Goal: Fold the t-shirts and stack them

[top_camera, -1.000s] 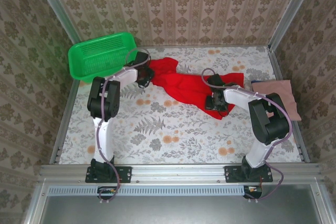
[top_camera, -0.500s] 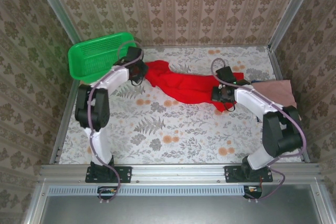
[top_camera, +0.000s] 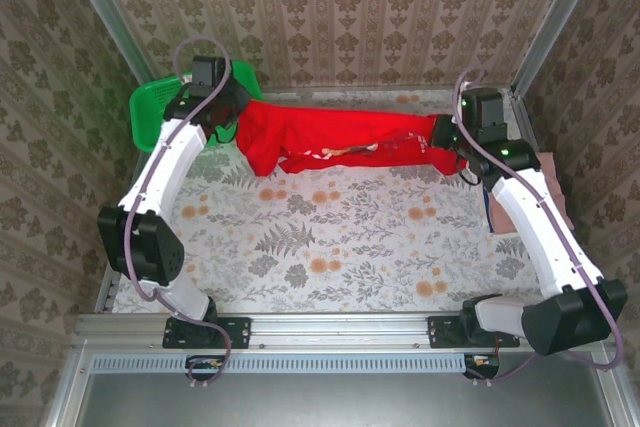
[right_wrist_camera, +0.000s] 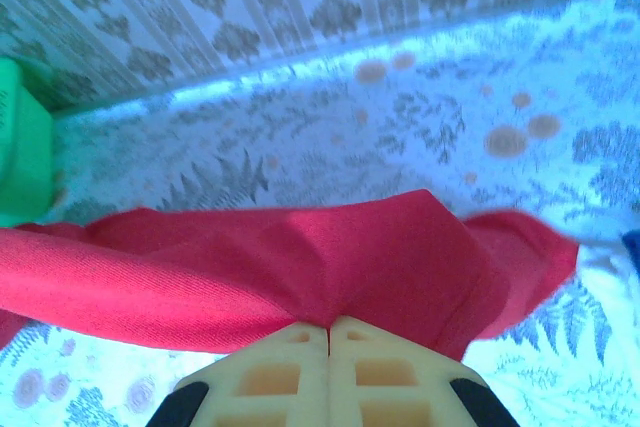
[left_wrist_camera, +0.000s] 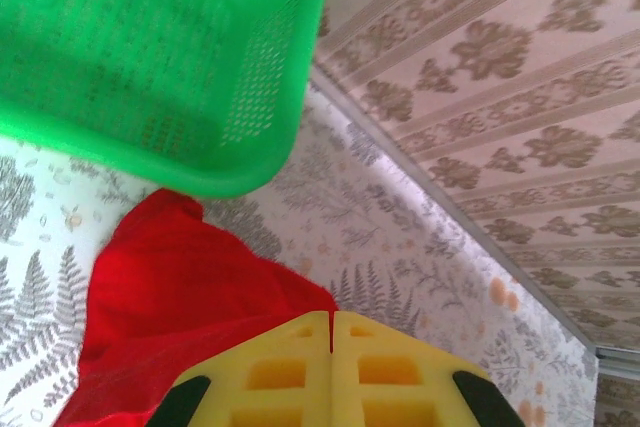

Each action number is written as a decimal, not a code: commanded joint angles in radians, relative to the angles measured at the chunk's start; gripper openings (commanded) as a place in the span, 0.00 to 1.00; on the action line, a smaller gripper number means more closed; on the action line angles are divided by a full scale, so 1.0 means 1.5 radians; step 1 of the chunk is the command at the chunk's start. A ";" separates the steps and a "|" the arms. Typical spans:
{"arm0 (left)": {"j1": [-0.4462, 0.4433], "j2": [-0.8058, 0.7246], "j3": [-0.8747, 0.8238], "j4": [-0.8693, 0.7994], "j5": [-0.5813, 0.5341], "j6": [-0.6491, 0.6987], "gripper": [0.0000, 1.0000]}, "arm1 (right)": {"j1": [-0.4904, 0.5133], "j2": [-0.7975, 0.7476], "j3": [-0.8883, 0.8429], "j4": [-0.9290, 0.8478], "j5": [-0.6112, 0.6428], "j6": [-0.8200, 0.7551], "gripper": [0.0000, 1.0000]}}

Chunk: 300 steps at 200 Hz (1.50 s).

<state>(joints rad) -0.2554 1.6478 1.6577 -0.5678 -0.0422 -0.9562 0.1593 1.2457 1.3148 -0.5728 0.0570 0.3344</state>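
Note:
The red t-shirt (top_camera: pixel 330 135) hangs stretched in a band across the back of the table, with a strip of its cream print (top_camera: pixel 340 152) showing. My left gripper (top_camera: pixel 238 123) is shut on its left end beside the basket. In the left wrist view the yellow fingertips of the left gripper (left_wrist_camera: pixel 331 315) meet on the red cloth (left_wrist_camera: pixel 180 287). My right gripper (top_camera: pixel 446 137) is shut on the right end, and in the right wrist view the right gripper (right_wrist_camera: pixel 328 325) pinches a fold of the shirt (right_wrist_camera: pixel 300 267). The pink t-shirt (top_camera: pixel 556 185) lies at the right edge, mostly behind the right arm.
A green mesh basket (top_camera: pixel 150 112) sits at the back left corner, close under the left wrist (left_wrist_camera: pixel 150 47), and its edge also shows in the right wrist view (right_wrist_camera: pixel 20 147). Patterned walls close in the back and both sides. The floral tabletop (top_camera: pixel 330 237) lies bare in front of the shirt.
Both arms rose and swung back and apart, pulling the crumpled red shirt off the table into a taut band. The right gripper shut on the cloth.

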 commanded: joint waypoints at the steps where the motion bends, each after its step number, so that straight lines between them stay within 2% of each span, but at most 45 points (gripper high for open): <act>1: 0.006 -0.045 0.053 -0.037 -0.031 0.042 0.00 | -0.007 -0.033 0.039 -0.024 -0.007 -0.046 0.00; 30: 0.012 -0.062 0.062 -0.043 -0.018 0.045 0.00 | -0.007 -0.045 0.028 -0.009 -0.054 -0.044 0.00; 65: 0.016 -0.066 0.045 -0.055 0.012 0.033 0.00 | -0.007 -0.055 -0.005 -0.005 -0.069 -0.008 0.00; 92: 0.015 -0.089 0.039 -0.043 -0.003 0.023 0.00 | -0.007 -0.056 0.018 0.000 -0.063 -0.013 0.00; 134: 0.018 -0.095 0.117 -0.033 -0.018 0.070 0.00 | -0.007 -0.030 0.088 0.022 -0.096 -0.040 0.00; 169: 0.016 -0.110 0.114 -0.070 -0.006 0.076 0.00 | -0.006 -0.029 0.041 0.010 -0.108 -0.040 0.00; 192: 0.001 -0.156 0.036 -0.126 0.014 0.047 0.00 | -0.006 -0.071 -0.047 -0.040 -0.112 -0.035 0.00; 222: -0.054 -0.247 -0.144 -0.225 0.025 -0.012 0.00 | -0.005 -0.123 -0.198 -0.094 -0.139 -0.004 0.00; 241: -0.088 -0.303 -0.283 -0.249 0.065 -0.067 0.00 | -0.009 -0.143 -0.302 -0.086 -0.159 0.087 0.00; 252: -0.097 -0.325 -0.372 -0.241 0.117 -0.103 0.00 | -0.010 -0.142 -0.361 -0.060 -0.189 0.133 0.00; 259: -0.102 -0.335 -0.420 -0.225 0.159 -0.124 0.12 | -0.010 -0.137 -0.393 -0.047 -0.202 0.157 0.00; 265: -0.104 -0.341 -0.455 -0.215 0.186 -0.133 0.31 | -0.010 -0.131 -0.406 -0.047 -0.212 0.158 0.01; 266: -0.105 -0.343 -0.459 -0.213 0.189 -0.134 0.33 | -0.010 -0.129 -0.408 -0.049 -0.213 0.158 0.03; 275: -0.112 -0.355 -0.479 -0.214 0.190 -0.136 0.72 | -0.011 -0.115 -0.408 -0.078 -0.188 0.159 0.27; 282: -0.116 -0.367 -0.480 -0.220 0.174 -0.131 0.90 | -0.011 -0.107 -0.400 -0.104 -0.155 0.161 0.51; 290: -0.115 -0.383 -0.479 -0.225 0.153 -0.121 1.00 | -0.013 -0.104 -0.396 -0.122 -0.134 0.157 0.71; 300: -0.109 -0.395 -0.476 -0.232 0.126 -0.109 1.00 | -0.018 -0.105 -0.394 -0.126 -0.130 0.146 0.80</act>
<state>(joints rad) -0.4206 1.1427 0.9165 -0.9039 0.1612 -1.0992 0.1463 1.0908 0.7017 -0.7155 -0.1844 0.5159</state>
